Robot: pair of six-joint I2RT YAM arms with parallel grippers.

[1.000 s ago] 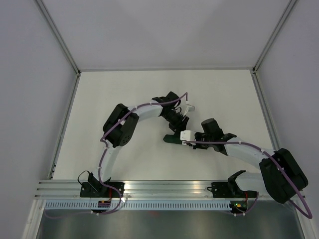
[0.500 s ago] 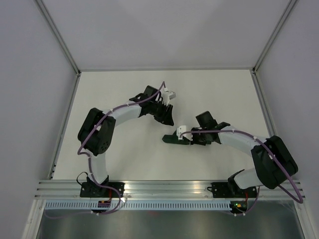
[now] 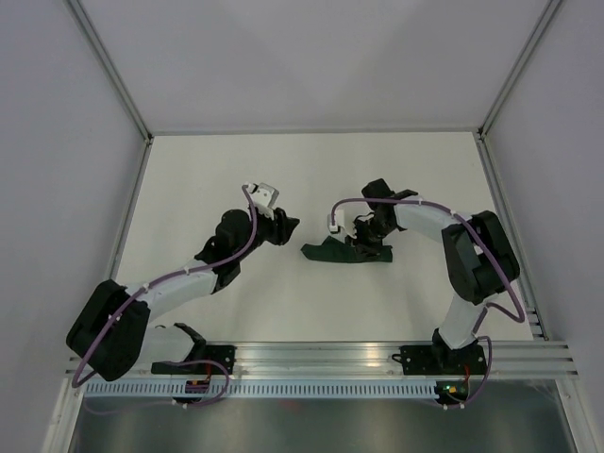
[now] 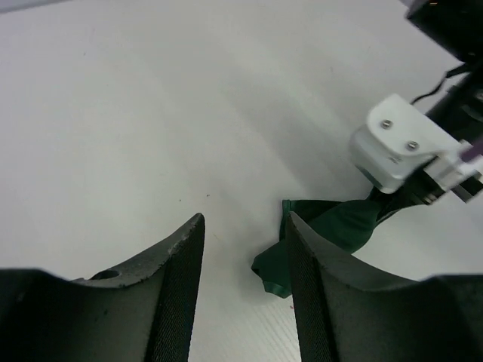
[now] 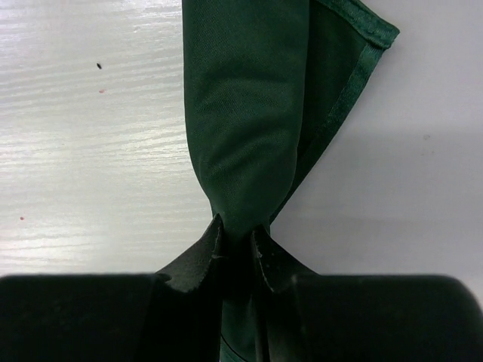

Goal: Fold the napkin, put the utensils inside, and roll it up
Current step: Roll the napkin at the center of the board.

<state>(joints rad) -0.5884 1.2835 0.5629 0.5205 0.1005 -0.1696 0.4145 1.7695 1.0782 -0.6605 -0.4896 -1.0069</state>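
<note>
Right gripper (image 5: 238, 243) is clamped tight on the napkin (image 5: 241, 113), and the bunched green cloth trails out from its tips, lying on the white counter (image 5: 90, 113). Left gripper (image 4: 244, 226) hovers with jaws apart, near the napkin's free end.

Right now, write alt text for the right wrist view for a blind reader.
The right end effector pinches a bunched dark green napkin, which stretches away across the white table. A hemmed corner shows at upper right.
</note>
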